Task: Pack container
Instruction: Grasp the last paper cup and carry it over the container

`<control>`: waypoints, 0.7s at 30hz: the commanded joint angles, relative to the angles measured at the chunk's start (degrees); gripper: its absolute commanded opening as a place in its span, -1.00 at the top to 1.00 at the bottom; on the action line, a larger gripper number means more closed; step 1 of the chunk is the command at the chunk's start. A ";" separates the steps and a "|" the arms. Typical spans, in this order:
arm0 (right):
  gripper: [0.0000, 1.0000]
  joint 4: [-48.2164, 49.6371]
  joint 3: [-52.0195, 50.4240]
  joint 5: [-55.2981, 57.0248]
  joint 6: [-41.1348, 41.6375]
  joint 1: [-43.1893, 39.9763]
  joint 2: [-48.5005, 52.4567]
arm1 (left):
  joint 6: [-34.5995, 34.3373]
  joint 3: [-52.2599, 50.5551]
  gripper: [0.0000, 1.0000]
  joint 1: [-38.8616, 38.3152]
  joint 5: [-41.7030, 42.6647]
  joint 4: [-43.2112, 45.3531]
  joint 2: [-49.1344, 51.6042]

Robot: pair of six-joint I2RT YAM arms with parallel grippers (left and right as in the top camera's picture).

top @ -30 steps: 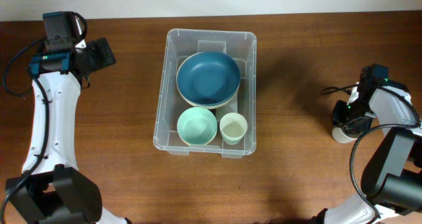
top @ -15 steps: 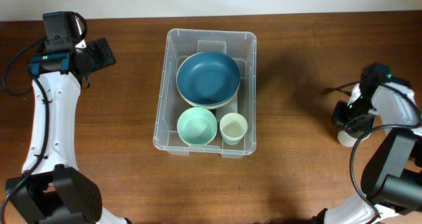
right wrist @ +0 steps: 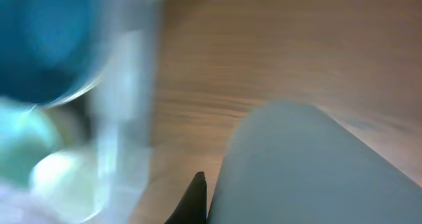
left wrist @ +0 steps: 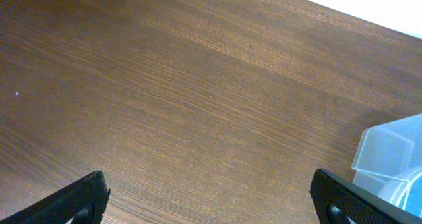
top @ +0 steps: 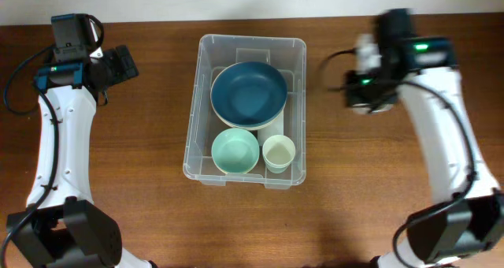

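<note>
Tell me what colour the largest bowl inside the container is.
Dark teal blue; the large bowl shows best in the overhead view.

The overhead camera hangs well above the table [top: 134, 213] and looks straight down, far edge at the top of its frame, taking in the whole container [top: 236, 51] with the left arm [top: 57, 142] and right arm [top: 441, 126] either side. The left wrist camera sits low over bare wood at the far left, angled so the table's far edge cuts its upper right corner, the left gripper [left wrist: 214, 197] showing only as two fingertips [left wrist: 82, 196] at the lower corners. It shares a container corner with the overhead. The right wrist camera, just right of the container, is badly blurred, a pale object [right wrist: 310, 165] hard against the lens. It shares the dark blue bowl [top: 248, 93] with the overhead.
</note>
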 commanded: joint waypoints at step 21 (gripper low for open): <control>0.92 5.77 -9.73 6.47 0.68 30.80 -0.15 | 0.11 0.94 -0.99 0.09 -0.26 0.00 -0.68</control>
